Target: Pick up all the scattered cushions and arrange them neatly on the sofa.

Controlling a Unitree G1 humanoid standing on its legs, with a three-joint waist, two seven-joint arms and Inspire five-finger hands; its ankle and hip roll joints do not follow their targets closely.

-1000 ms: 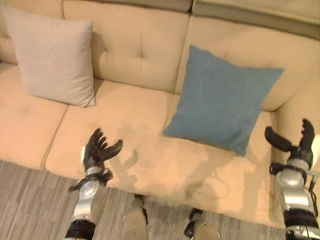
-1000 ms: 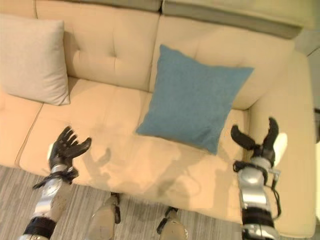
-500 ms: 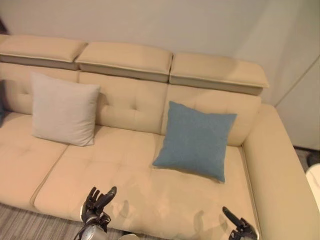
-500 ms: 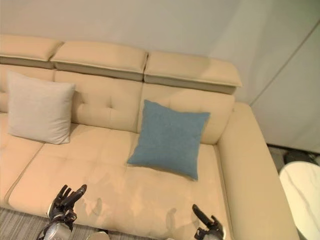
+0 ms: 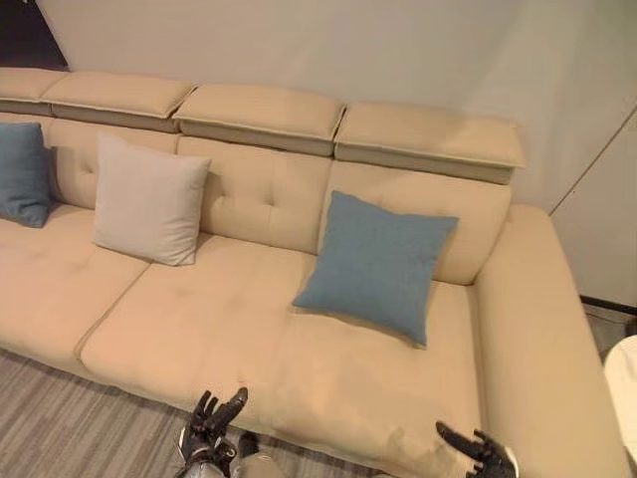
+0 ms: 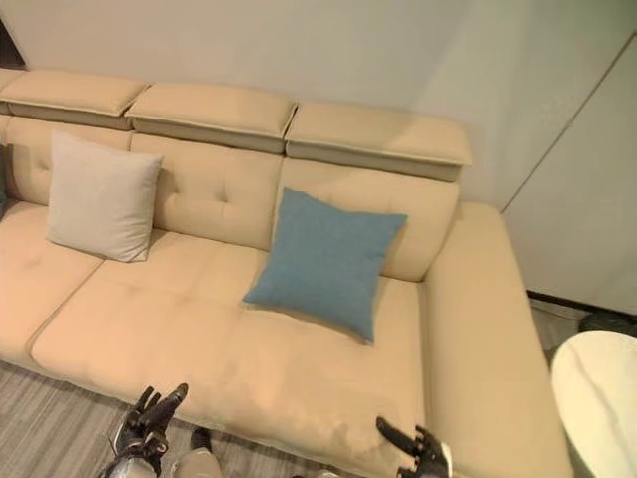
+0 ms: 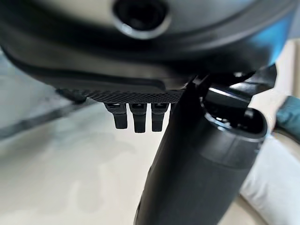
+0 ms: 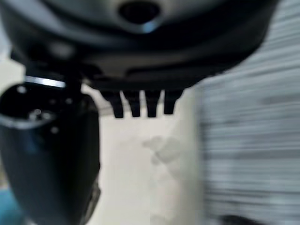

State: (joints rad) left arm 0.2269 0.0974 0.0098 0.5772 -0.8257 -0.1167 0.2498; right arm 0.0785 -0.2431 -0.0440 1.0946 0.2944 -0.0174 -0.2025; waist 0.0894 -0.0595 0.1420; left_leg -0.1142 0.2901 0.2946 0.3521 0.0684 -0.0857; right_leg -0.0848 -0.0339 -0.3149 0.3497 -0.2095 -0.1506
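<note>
A blue cushion leans upright against the backrest of the beige sofa, on its right seat. A pale grey cushion leans on the backrest further left, and another blue cushion stands at the far left edge. My left hand hangs low in front of the sofa's front edge, fingers straight and spread, holding nothing. My right hand is low at the sofa's right front corner, also open and empty. Both wrist views show straight fingers over the beige seat.
The sofa's right armrest runs toward me along the right. A white round table edge shows at the lower right. Grey striped floor lies in front of the sofa. A plain wall stands behind.
The camera has risen and drawn back, so more of the sofa and a second blue cushion at the far left now show. Both hands sit lower in view, still open and empty.
</note>
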